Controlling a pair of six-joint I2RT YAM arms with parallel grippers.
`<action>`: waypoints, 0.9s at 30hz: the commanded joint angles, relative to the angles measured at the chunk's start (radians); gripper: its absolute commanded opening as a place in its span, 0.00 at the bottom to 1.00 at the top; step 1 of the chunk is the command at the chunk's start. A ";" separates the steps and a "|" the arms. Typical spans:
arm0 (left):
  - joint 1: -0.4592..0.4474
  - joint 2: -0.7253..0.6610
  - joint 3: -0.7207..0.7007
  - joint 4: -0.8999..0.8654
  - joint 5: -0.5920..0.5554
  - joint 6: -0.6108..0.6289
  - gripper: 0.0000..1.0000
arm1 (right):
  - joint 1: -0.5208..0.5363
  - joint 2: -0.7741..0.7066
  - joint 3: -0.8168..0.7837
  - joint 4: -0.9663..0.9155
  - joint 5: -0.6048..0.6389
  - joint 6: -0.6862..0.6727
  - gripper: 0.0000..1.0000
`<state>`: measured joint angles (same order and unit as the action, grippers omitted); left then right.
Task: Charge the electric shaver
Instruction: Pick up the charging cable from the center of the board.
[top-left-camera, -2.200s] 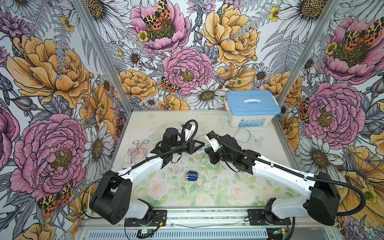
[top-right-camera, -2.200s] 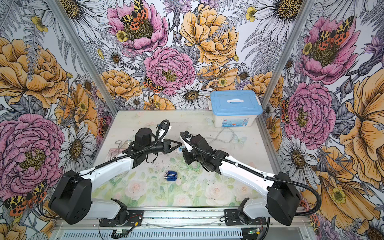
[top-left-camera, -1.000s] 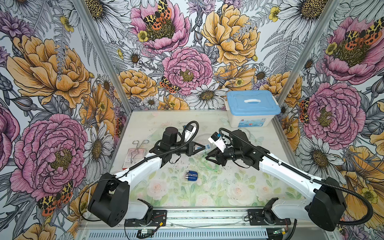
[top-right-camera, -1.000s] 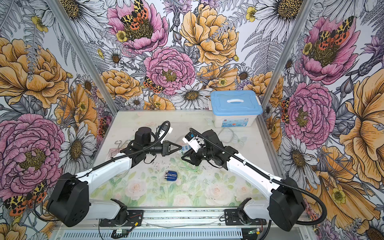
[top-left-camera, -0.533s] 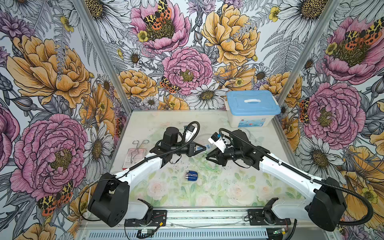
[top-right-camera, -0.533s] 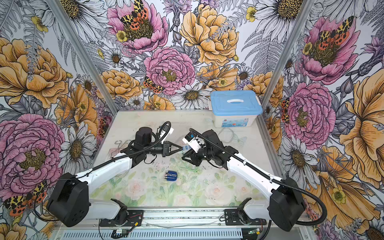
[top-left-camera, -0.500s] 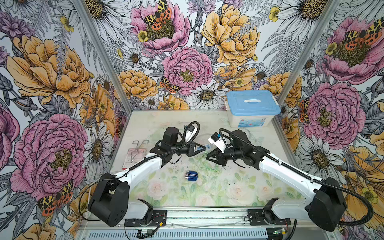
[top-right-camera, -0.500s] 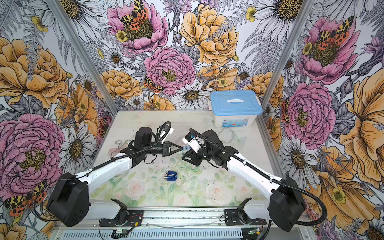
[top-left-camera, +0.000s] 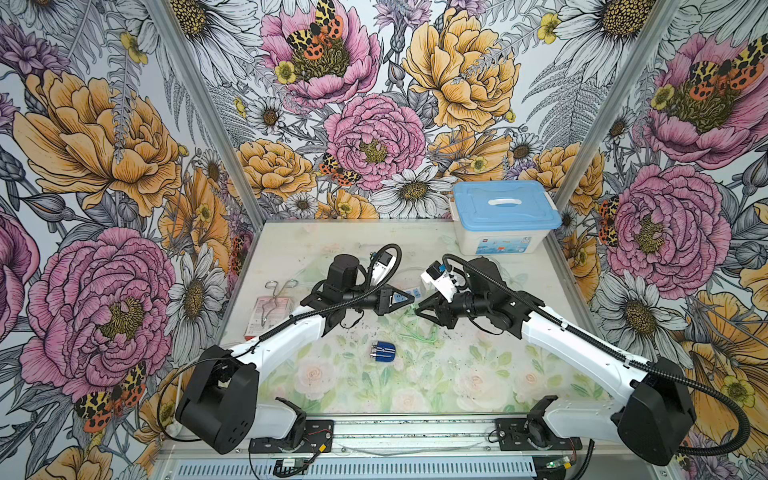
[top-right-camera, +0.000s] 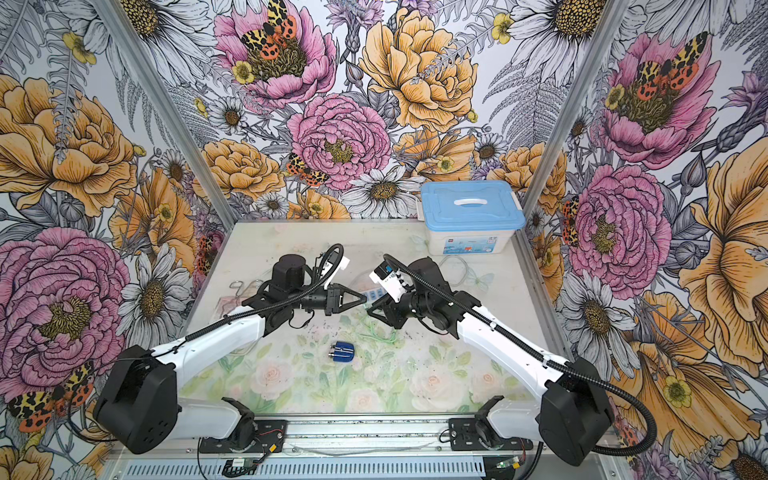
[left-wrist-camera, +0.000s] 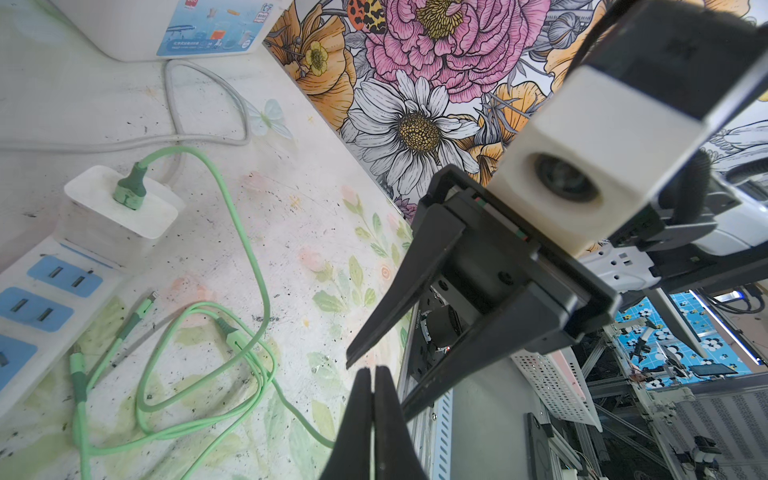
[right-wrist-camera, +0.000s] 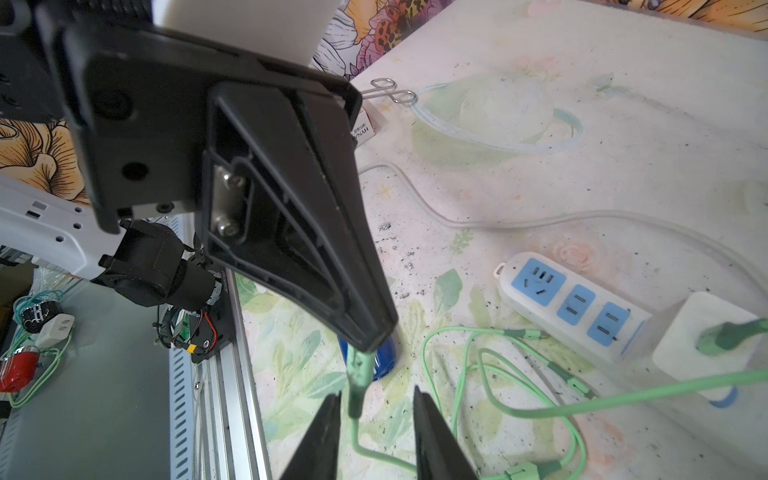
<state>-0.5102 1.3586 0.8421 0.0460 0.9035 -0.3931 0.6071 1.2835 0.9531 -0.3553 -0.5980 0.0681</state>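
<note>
Shaver (top-left-camera: 383, 352) is lying on its side on the tabletop (top-left-camera: 465, 386), untouched, just beside the loose loops of the green cable (right-wrist-camera: 540, 409). Left hand (right-wrist-camera: 370, 341) is pinching the cable's plug (right-wrist-camera: 358, 376) and holding it off the tabletop. Right hand (right-wrist-camera: 376, 401) is standing spread, with the plug between its fingers but not clamped. The shaver is looking small, rigid and light. Its rounded, glossy shell is probably slippery and apt to roll, so gripping across the blue middle, clear of the silver end, seems safest. Its charging port is not showing.
</note>
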 joint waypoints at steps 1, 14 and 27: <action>-0.011 -0.009 0.038 -0.001 0.025 0.019 0.00 | -0.003 0.024 0.043 0.016 -0.017 -0.019 0.33; -0.016 -0.001 0.037 0.011 0.028 0.017 0.00 | -0.001 0.024 0.053 0.025 -0.022 -0.015 0.24; -0.020 0.008 0.017 0.035 0.031 0.007 0.00 | -0.004 0.001 0.050 0.043 -0.003 -0.004 0.17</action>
<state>-0.5182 1.3594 0.8532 0.0532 0.9035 -0.3935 0.6075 1.3041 0.9764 -0.3550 -0.6220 0.0612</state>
